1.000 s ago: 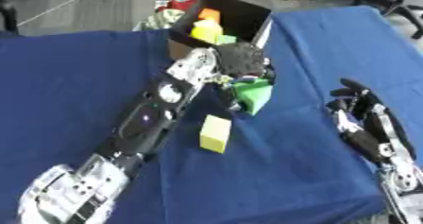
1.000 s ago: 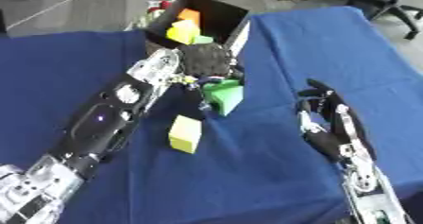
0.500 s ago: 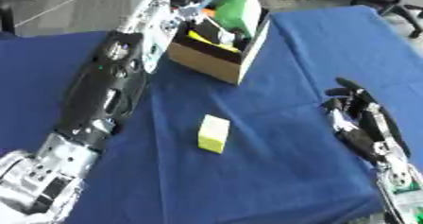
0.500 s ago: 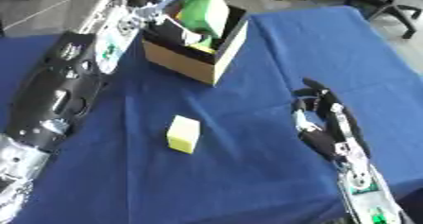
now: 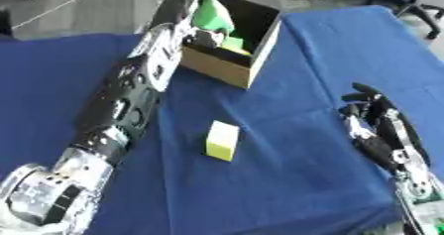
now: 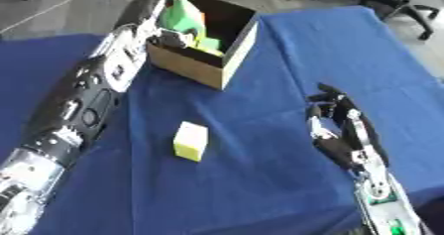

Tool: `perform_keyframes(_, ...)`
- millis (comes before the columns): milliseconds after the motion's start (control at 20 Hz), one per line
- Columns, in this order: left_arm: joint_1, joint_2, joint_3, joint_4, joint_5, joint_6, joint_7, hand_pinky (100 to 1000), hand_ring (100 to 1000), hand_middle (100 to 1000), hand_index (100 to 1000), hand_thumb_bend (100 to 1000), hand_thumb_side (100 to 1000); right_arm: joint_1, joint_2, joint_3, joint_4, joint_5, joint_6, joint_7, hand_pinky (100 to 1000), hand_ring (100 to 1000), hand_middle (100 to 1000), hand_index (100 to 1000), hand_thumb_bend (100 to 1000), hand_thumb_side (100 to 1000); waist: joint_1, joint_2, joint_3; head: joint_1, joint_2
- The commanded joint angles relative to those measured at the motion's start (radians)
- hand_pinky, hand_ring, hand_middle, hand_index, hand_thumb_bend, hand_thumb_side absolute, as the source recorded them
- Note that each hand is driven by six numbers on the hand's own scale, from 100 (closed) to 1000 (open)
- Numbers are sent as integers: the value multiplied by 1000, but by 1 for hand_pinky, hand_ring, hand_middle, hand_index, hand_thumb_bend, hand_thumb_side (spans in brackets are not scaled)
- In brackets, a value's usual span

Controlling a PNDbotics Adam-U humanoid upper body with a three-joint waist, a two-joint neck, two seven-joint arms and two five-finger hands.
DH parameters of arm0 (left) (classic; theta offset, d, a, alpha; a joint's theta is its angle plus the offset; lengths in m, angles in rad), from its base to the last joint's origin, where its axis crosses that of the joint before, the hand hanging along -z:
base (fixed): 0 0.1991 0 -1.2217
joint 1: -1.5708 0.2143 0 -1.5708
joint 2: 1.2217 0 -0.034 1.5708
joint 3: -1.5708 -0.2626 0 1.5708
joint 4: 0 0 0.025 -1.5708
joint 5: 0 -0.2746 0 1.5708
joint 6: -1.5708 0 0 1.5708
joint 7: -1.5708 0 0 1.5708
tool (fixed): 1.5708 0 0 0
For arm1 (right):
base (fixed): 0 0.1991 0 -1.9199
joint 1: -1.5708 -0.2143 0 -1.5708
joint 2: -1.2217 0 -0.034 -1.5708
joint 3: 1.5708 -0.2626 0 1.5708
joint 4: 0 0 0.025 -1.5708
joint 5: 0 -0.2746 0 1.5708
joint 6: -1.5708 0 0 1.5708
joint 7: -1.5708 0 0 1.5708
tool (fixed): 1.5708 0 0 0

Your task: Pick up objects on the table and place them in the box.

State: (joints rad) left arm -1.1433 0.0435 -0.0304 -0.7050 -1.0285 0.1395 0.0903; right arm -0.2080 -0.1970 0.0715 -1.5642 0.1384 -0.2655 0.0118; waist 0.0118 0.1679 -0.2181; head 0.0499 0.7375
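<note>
Nearest to us, at about three o'clock in the left eye view, our right hand [image 5: 381,125] hovers idle above the blue-covered tabletop [image 5: 295,179], fingers relaxed and slightly spread, holding nothing, well apart from everything else. Closer to the middle, at roughly six o'clock from the picture's centre, a yellow block [image 5: 221,140] lies alone on the cloth, paler on its top face and brighter yellow along its near edge; nothing touches it. From the lower left corner our left arm [image 5: 121,115] stretches up and away across the tabletop toward twelve o'clock, black and silver, passing to the left of the yellow block without touching it. At the far end, our left hand [image 6: 163,10] is over the near left wall of the cardboard box [image 5: 243,65], and the green block [image 5: 211,15] sits against the fingers at the box's open top, above the dark interior; we cannot tell for sure how the fingers wrap it, but it appears held by the hand rather than lying on the box floor. The box stands on the cloth at about twelve o'clock, its opening tilted toward us, with a yellow-green piece [image 5: 232,42] showing inside, just below the green block.
</note>
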Motion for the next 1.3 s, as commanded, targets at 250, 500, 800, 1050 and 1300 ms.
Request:
perform_keyframes(250,-9,-2,4,14,15,12,18,771,674,663,824,100,198,-11,-7,-1,-12,-5,-2,3,727,654,693,896,100,308,-19,-10,1,0,-14)
perform_keyframes(500,-9,-5,-11,10,7,-28,-16,837,809,885,1000,332,632,-12,-7,-2,-11,-5,-2,3,728,654,693,896,100,309,-22,-9,1,2,-15)
perform_keyframes(800,-9,-5,-13,-4,-16,-50,1,862,848,927,1000,535,725,-12,-7,-3,-11,-5,-2,2,728,653,693,896,100,308,-23,-8,1,2,-15)
perform_keyframes(1050,-9,-5,-13,-2,-16,-50,1,864,849,927,1000,523,742,-11,-7,-3,-11,-6,-2,2,728,653,693,896,100,308,-23,-8,2,1,-15)
perform_keyframes(1300,-10,-3,-15,-7,-12,-51,2,865,849,927,1000,520,749,-10,-7,-4,-11,-6,-2,2,728,654,694,896,100,308,-22,-8,1,1,-14)
